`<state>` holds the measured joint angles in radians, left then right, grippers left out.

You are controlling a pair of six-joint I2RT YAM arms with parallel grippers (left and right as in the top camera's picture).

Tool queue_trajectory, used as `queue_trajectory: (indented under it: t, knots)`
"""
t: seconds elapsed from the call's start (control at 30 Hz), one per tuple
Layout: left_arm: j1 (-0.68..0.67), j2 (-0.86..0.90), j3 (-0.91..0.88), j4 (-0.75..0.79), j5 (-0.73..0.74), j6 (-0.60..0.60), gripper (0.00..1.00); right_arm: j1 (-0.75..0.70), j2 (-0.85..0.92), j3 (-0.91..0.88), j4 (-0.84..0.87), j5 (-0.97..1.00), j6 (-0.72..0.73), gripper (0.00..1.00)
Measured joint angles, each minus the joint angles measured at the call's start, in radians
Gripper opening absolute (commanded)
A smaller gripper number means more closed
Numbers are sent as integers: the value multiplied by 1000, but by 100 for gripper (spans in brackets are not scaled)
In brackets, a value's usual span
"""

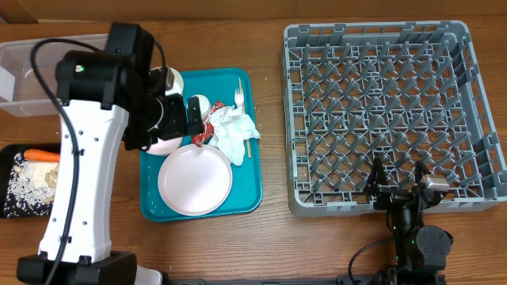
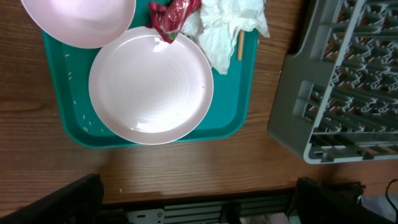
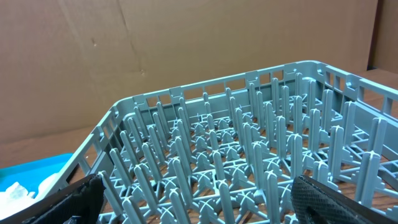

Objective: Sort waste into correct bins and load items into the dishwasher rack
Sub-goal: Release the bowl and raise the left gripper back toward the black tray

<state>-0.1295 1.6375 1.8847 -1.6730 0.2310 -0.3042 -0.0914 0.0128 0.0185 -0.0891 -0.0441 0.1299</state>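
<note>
Item one, far off to the left pincer's left: the clear tub (image 1: 20, 59) and, nearer the arm's base, the black tray (image 1: 8, 162) carrying the carrot (image 1: 41, 155) and rice (image 1: 30, 186), so the food scraps look sorted. Item two: your left pincer (image 2: 198, 199), jaws spread full and holding nothing, hangs high over the teal tray (image 2: 230, 102), arm reared up from its base, bent forward, wrist turned down. Beneath it, untouched, lies the pale-pink plate (image 2: 149, 84). Beyond that sits a pink bowl (image 2: 81, 18). Ahead to its right the red wrapper (image 2: 174, 15), napkin (image 2: 230, 25), stick (image 2: 239, 45) and fork (image 1: 238, 98) are heaped together, judged uncleared. Item three, well to its right: the grey rack (image 1: 380, 111), bare of dishes. Item four: your right pincer (image 1: 397, 178), likewise wide and empty, sits low at the rack's near wall, arm folded, facing across the pegs.
</note>
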Motion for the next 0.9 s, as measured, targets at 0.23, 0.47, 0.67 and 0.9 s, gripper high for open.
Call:
queue_trajectory:
  t: [0.23,0.47,0.67,0.9]
  knots:
    - [0,-1,-31,28,-11,-5,100,0,0,0,0,0,0,100]
    - [29,-23,-31,50,-131,-87,100,0,0,0,0,0,0,100]
    - [169,-27,-31,94,-164,-116,100,0,0,0,0,0,0,100]
    - [341,-27,-31,103,-197,-117,100,0,0,0,1,0,0,100]
